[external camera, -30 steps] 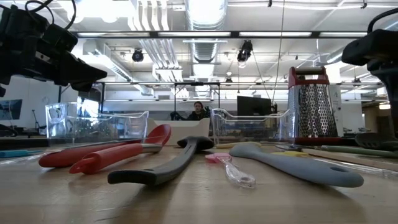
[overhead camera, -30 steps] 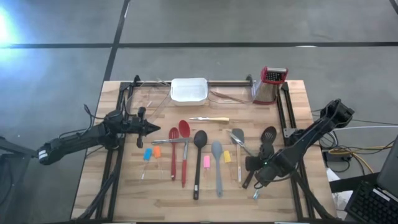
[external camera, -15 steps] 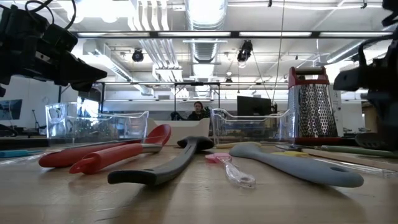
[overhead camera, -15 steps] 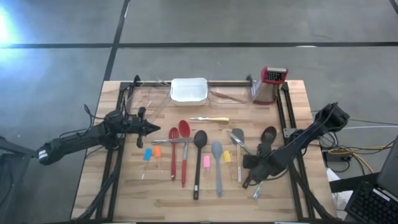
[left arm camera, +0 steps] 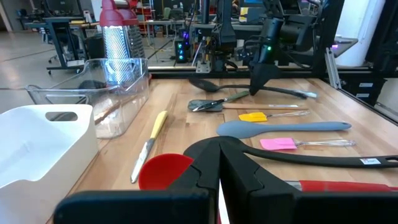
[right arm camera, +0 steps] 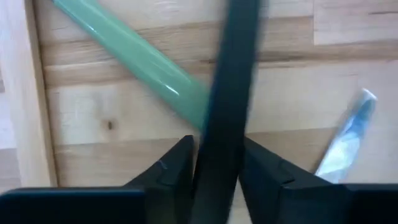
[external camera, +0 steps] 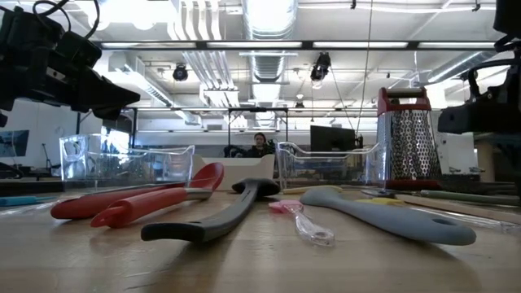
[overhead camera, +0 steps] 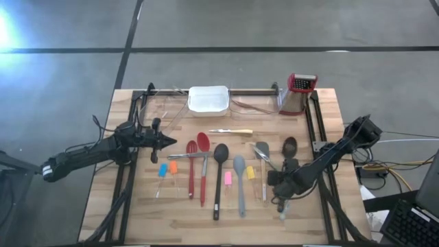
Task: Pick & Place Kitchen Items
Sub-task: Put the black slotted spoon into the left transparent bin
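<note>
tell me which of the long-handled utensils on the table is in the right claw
The black slotted spoon at the right end of the row: the right claw is closed around its black handle, while the other utensils lie untouched.

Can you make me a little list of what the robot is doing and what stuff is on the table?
right gripper: closed around the black spoon handle, low over the table's right side
left gripper: shut, holding nothing, waiting over the table's left side
table: wooden
lying in a row: red spoon, black ladle, grey spatula
little silicone-headed utensils: blue one, orange one, pink one, yellow one
at the back: tray, grater
</note>
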Tool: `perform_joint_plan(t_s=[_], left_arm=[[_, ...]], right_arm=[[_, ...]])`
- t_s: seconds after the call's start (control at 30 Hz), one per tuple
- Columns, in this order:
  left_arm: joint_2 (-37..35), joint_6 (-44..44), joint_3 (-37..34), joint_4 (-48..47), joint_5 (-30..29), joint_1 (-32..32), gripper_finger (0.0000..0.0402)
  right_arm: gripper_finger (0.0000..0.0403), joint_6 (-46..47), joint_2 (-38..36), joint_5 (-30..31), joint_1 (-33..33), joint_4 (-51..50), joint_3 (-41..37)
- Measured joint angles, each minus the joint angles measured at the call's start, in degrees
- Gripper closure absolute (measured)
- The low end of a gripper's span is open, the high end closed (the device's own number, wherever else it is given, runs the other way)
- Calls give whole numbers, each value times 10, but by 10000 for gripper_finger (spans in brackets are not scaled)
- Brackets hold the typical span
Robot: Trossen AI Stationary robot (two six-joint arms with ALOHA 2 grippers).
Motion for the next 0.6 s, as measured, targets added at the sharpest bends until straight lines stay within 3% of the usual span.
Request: perform_joint_plan(t_s=[0.07,0.3,0.6], left_arm=[[0,0,0,0,0,0,392],[0,0,0,0,0,0,392],[0,0,0,0,0,0,392]], right_arm=[[332,0,-7,0,0,12,0],[333,-4,-22,6,1,6,14],[333,-30,-38,56,0,-154,80]])
